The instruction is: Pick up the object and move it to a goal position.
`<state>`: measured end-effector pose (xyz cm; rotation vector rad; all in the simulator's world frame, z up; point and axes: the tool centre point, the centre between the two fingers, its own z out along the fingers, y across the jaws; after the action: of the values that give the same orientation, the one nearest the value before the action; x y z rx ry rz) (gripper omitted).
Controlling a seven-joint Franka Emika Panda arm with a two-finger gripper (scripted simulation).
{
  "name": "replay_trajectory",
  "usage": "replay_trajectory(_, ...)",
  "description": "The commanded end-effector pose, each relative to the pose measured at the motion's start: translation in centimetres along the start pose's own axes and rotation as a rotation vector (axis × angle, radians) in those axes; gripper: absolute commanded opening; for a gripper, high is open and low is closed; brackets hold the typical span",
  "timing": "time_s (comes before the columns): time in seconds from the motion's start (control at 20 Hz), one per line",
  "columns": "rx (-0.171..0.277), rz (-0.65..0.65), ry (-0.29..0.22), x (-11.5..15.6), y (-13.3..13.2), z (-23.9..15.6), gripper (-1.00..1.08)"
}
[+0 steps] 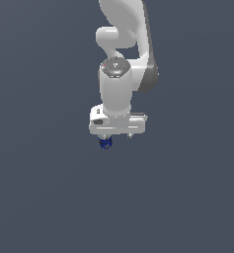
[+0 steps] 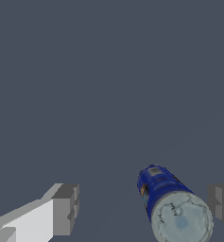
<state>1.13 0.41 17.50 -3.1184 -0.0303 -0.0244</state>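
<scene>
Blue, pale-topped can (image 2: 168, 201) sits between the fingers (image 2: 66, 210) of the gripper (image 2: 144, 212), close beside one and well apart from the other; jaws spread wide; the exterior view shows it under the hand (image 1: 105, 143).

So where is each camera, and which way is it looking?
Exterior view: sits off the arm, facing the white robot arm; its gripper hangs low over the small blue can with a pale top on a dark grey floor.
Wrist view: rides on the wrist, looking past two grey fingertips at the can between them, nearer one; jaws open.
Both views share the can, gripper and floor.
</scene>
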Motion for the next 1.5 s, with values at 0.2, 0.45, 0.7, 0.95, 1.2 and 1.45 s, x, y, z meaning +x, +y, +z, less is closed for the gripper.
replay_trajectory(0.2, -0.010, 0.011, 0.013, 0.3, 1.2, -0.7, 1.00)
replay_trajectory(0.45, -0.031, 0.031, 0.038, 0.9, 3.6, -2.1, 1.00)
replay_trajectory(0.7, -0.029, 0.037, 0.036, 0.8, 3.5, -1.9, 1.00)
replay_trajectory(0.95, -0.028, 0.080, 0.033, 0.2, 3.7, -1.4, 1.00)
replay_trajectory(1.2, -0.026, 0.160, 0.027, -0.8, 4.1, -0.4, 1.00)
replay_trajectory(1.45, -0.024, 0.280, 0.017, -2.3, 4.6, 1.0, 1.00)
